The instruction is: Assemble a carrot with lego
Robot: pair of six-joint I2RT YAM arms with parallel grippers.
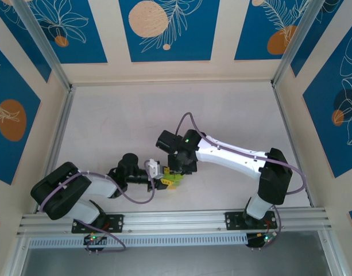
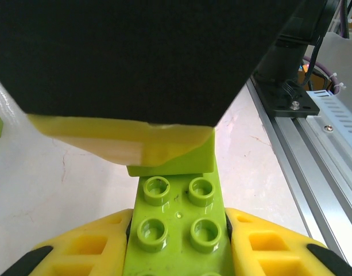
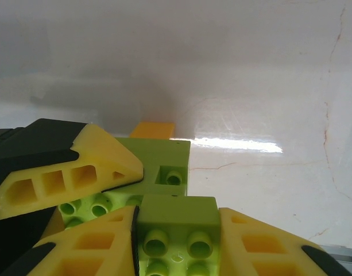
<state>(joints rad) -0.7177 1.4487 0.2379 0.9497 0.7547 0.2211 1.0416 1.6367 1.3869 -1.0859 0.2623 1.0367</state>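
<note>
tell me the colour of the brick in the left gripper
Lime green; the brick shows best in the left wrist view.

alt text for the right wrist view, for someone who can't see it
The right tool grips a lime-green brick, studs toward the camera, just in front of a cluster of lime-green bricks with an orange block behind. Another yellow finger reaches over the cluster from the left, above a white table.
</note>
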